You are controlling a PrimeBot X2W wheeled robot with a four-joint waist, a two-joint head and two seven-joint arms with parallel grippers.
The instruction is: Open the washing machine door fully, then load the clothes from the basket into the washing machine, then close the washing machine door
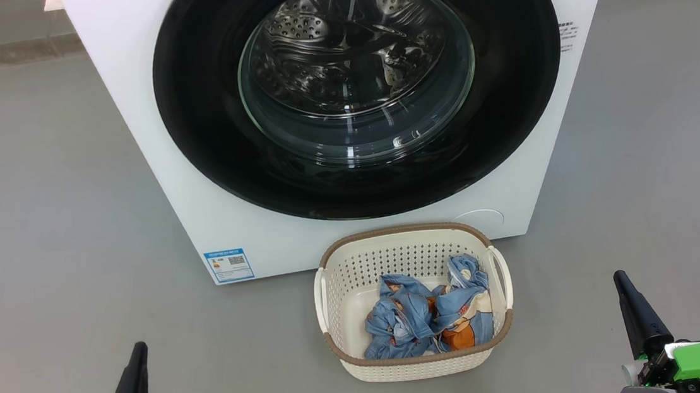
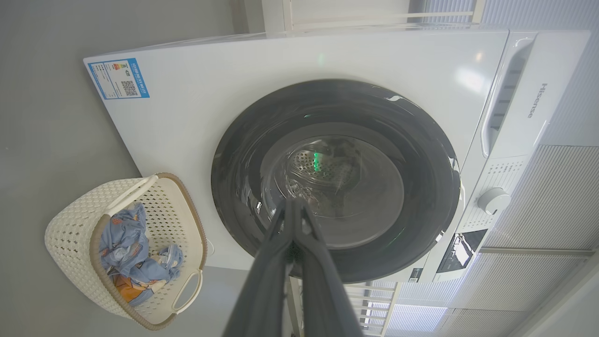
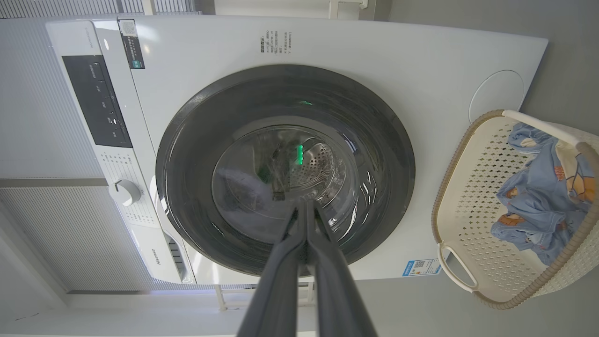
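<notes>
With the washing machine door [image 1: 357,75] shut on the far washing machine [image 1: 278,247] and the basket [image 1: 407,231] of clothes [image 1: 430,316] on the floor just before it, the left gripper [image 1: 131,383] and right gripper [image 1: 638,314] hover near, fingers pressed together and empty, while the wrist views add the machine's dial [image 2: 493,201].

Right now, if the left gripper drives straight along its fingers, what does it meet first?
The left gripper would likely meet the closed washing machine door at its glass window; depth is unclear.
</notes>
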